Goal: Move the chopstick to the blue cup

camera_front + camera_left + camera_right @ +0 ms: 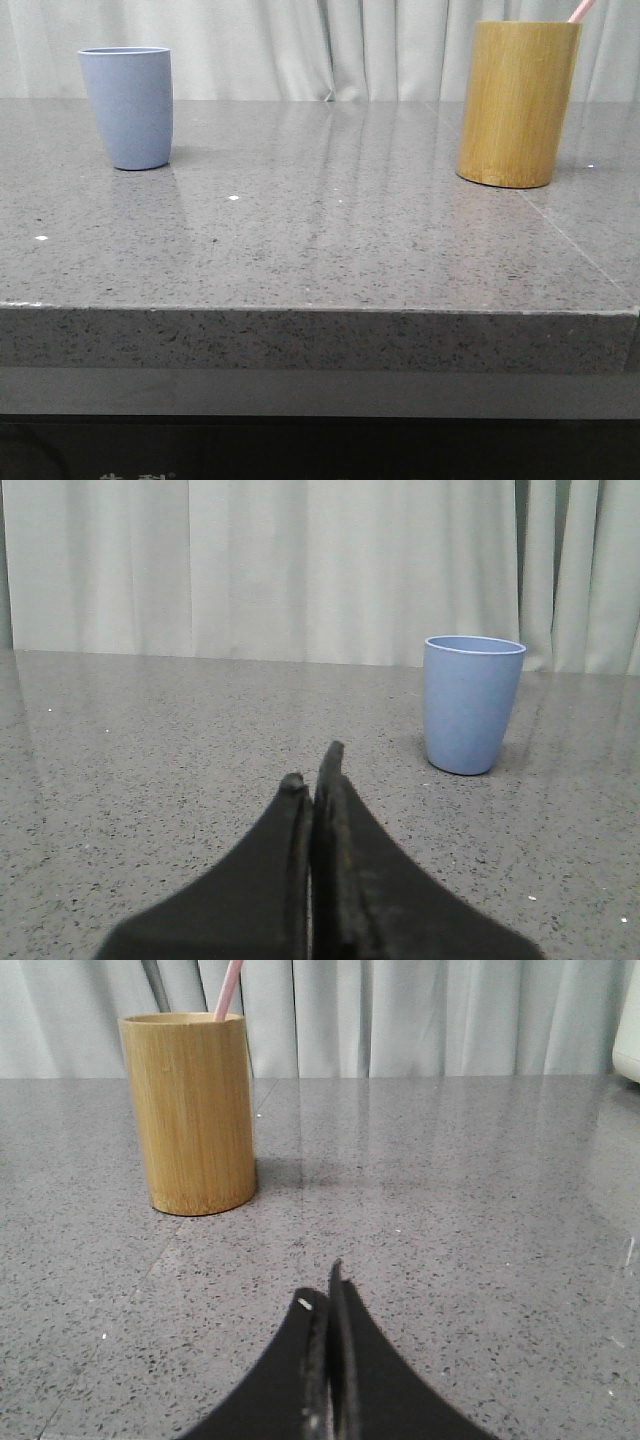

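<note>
The blue cup [127,107] stands upright at the far left of the grey stone table, and its inside is hidden. A pale pink chopstick [581,10] leans out of the tall bamboo holder [517,103] at the far right; just its top end is visible. In the left wrist view my left gripper [313,768] is shut with nothing in it, low over the table, short of the blue cup [470,703]. In the right wrist view my right gripper [325,1288] is shut and empty, well short of the bamboo holder [190,1113] with the chopstick [228,989] in it.
The grey speckled table [320,240] has its front edge near the camera. White curtains [320,45] hang behind it. A seam in the stone [580,240] runs forward from the holder. A white object [628,1030] sits at the edge of the right wrist view.
</note>
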You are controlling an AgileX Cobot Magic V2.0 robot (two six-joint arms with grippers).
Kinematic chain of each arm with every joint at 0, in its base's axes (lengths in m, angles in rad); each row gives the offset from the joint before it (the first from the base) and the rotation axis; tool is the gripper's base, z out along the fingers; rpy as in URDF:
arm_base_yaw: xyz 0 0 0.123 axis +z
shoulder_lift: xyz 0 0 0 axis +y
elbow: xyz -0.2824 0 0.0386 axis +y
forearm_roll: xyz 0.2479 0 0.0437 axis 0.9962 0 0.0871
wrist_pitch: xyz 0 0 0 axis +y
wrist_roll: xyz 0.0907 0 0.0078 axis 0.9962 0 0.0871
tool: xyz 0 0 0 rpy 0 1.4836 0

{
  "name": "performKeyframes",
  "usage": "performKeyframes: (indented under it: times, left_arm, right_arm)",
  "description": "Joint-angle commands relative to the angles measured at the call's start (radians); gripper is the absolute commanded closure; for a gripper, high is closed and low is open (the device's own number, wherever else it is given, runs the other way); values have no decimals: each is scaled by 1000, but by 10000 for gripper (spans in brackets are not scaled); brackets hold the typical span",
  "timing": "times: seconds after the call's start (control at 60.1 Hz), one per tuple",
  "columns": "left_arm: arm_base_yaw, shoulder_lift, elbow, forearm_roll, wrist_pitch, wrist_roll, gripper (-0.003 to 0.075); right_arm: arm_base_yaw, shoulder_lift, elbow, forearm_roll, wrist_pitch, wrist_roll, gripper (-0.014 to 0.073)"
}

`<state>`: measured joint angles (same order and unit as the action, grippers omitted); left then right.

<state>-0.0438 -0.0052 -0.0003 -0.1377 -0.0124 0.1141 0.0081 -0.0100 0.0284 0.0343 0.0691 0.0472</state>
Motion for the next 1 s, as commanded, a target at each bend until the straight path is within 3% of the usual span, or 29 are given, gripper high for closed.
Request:
performKeyframes:
  times: [0.0, 0.333, 0.665, 0.981]
  left_arm:
    - [-8, -24, 11, -12, -85, -3, 739]
    - [-8, -24, -46, -12, -87, -3, 739]
    - [-8, 89, -455, -1, 204, -3, 739]
    - [-8, 374, -823, -1, 513, -3, 739]
  right_arm:
    - [-4, -21, -5, -3, -82, -5, 661]
    - [-4, -21, -61, -1, -59, -5, 661]
    - [-4, 22, -377, -2, 133, -6, 661]
    - [-4, 289, -687, -2, 372, -6, 661]
